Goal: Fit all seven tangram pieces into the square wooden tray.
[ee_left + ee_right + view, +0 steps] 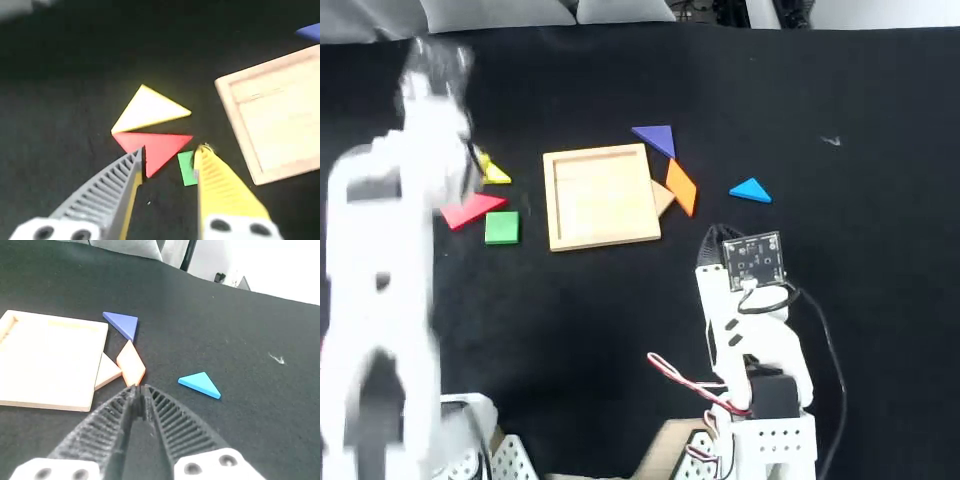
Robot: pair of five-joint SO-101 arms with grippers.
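The wooden tray (603, 196) lies mid-table, cut off at the left wrist view's edge. The left gripper (170, 152), fingers spread, hangs over the red triangle (160, 145); one finger hides part of the green square (186, 169). The right gripper (140, 390), pressed together, sits near the orange piece (131, 364).

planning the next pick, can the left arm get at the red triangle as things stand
Probably yes. The left gripper hangs open well above the red triangle, with nothing between. The yellow triangle and green square lie close, so a finger might nudge them.
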